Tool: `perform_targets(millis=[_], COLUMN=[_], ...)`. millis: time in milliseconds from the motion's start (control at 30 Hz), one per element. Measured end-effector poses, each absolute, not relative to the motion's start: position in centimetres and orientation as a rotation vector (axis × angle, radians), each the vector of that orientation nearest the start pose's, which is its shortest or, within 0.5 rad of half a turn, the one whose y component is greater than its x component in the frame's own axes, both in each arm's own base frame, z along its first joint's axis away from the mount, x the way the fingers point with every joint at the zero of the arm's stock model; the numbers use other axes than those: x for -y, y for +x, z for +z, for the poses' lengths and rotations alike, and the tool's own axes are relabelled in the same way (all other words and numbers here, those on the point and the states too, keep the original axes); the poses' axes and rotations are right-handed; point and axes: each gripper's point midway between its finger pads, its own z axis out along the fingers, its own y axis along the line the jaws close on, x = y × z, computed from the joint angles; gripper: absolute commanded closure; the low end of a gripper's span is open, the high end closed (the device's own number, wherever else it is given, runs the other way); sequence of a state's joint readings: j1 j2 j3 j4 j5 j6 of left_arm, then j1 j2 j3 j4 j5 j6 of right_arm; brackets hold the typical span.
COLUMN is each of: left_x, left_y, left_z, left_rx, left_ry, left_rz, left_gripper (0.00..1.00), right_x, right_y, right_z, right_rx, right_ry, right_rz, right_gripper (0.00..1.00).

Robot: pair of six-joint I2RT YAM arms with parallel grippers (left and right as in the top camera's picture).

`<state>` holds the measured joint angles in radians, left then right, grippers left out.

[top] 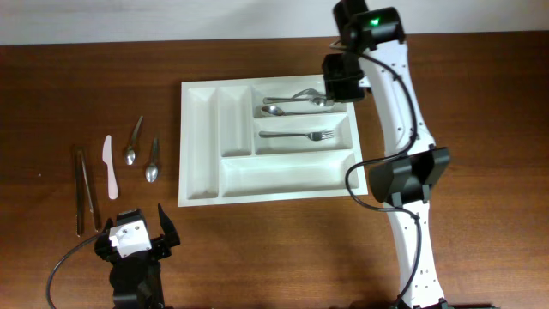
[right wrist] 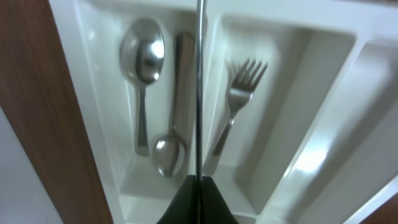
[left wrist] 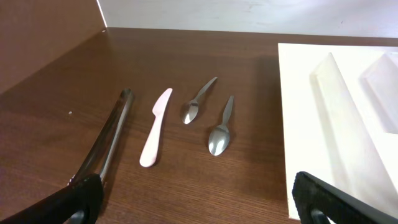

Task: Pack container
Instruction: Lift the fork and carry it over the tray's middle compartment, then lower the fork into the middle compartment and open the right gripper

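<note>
The container (top: pixel 199 146) sits mid-table. It is probably light, stiff, slick plastic, so take it by the rim. At its 1 o'clock your right gripper (right wrist: pixel 199 186) pinches a thin metal utensil (right wrist: pixel 199 87). At 7 o'clock your left gripper (top: pixel 135 225) stands spread, empty.

On the brown wooden table (top: pixel 257 249), far left, lie long dark metal pieces (left wrist: pixel 113 132) (tongs or a pair, unclear). Just right of them lies a pale plastic knife (top: pixel 110 166), then a small spoon (top: pixel 134 142) and a second spoon (top: pixel 153 160), near each other, not touching. A thin metal utensil (right wrist: pixel 199 93) shows edge-on.
</note>
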<state>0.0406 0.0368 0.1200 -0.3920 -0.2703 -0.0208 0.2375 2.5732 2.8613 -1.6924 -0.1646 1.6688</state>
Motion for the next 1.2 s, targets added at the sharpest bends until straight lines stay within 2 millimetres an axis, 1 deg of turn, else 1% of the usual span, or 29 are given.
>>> perform_targets(millis=[100, 167, 400, 667, 833, 1033, 1133, 1200], left_x=[-5.5, -5.5, -5.5, -5.5, -5.5, -5.5, -5.5, -5.5], left_y=[22.2, 22.2, 22.2, 22.2, 22.2, 22.2, 22.2, 22.2], left_z=[13.1, 13.1, 13.1, 13.1, 13.1, 13.1, 13.1, 13.1], left_rx=[-1.861, -1.861, -1.861, -1.861, -1.861, -1.861, -1.861, -1.861], left_ry=[-0.243, -0.243, -0.243, -0.243, -0.243, -0.242, -0.243, -0.242], left_rz=[0.267, 0.267, 0.268, 0.268, 0.267, 0.268, 0.268, 0.268], left_gripper=[0.01, 0.01, 0.01, 0.01, 0.01, 0.01, 0.01, 0.01], right_x=[-16.0, -16.5, -17.3, -17.2, -17.7, -18.4, -18.5, -18.5], right_y=[47.5, 47.4, 47.0, 45.6, 45.0, 44.4, 43.9, 43.6], right_z=[14.2, 14.2, 14.0, 11.3, 10.3, 8.5, 7.7, 7.3], right_rx=[-2.371, -2.351, -2.291, -2.244, -2.246, -2.271, -2.283, -2.289], right_ry=[2.082, 2.090, 2.105, 2.241, 2.262, 2.263, 2.264, 2.266], right_rz=[0.345, 0.327, 0.273, 0.130, 0.083, 0.022, -0.013, -0.037], right_gripper=[0.96, 0.96, 0.96, 0.96, 0.96, 0.96, 0.93, 0.93])
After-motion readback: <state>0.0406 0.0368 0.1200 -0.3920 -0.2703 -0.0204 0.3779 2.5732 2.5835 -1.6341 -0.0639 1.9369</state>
